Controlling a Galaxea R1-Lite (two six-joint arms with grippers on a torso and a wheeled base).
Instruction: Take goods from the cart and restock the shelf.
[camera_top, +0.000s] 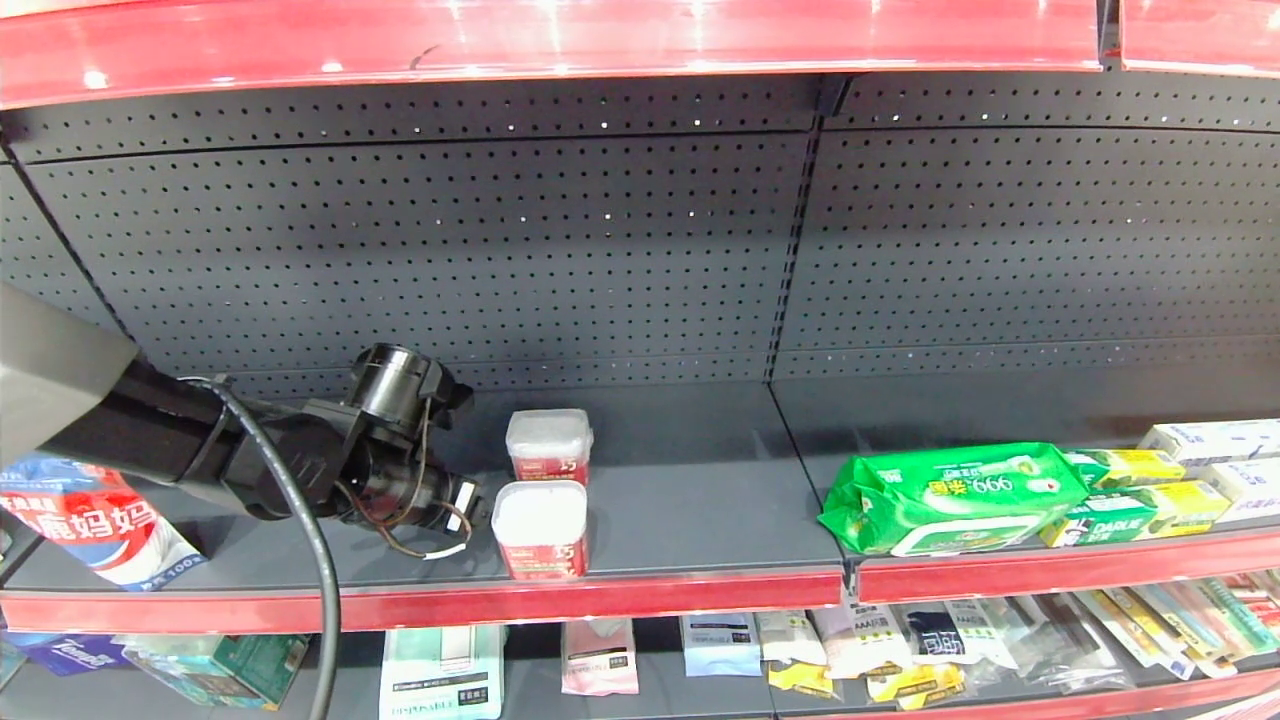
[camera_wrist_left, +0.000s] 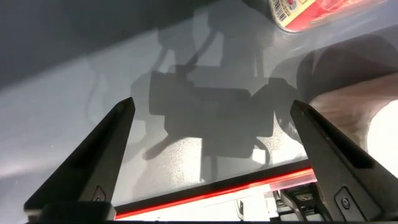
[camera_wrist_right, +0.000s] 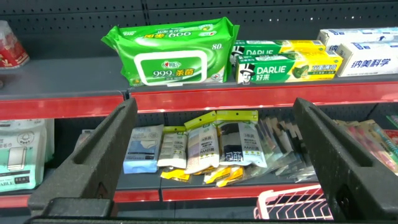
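Two white-lidded jars with red labels stand on the grey shelf (camera_top: 680, 480), one at the back (camera_top: 548, 445) and one near the front edge (camera_top: 541, 530). My left arm's wrist (camera_top: 400, 470) sits just left of the front jar. In the left wrist view my left gripper (camera_wrist_left: 211, 104) is open over bare shelf with nothing between its fingers, and part of a jar (camera_wrist_left: 311, 12) lies beyond them. My right gripper (camera_wrist_right: 214, 102) is open and holds nothing, level with the lower shelf, in front of it.
A green wipes pack (camera_top: 950, 497) and toothpaste boxes (camera_top: 1140, 490) fill the shelf's right bay. A blue, red and white bag (camera_top: 100, 530) stands at the far left. Hanging packets (camera_top: 860, 640) crowd the lower shelf. A pink wire basket (camera_wrist_right: 292, 205) lies below my right gripper.
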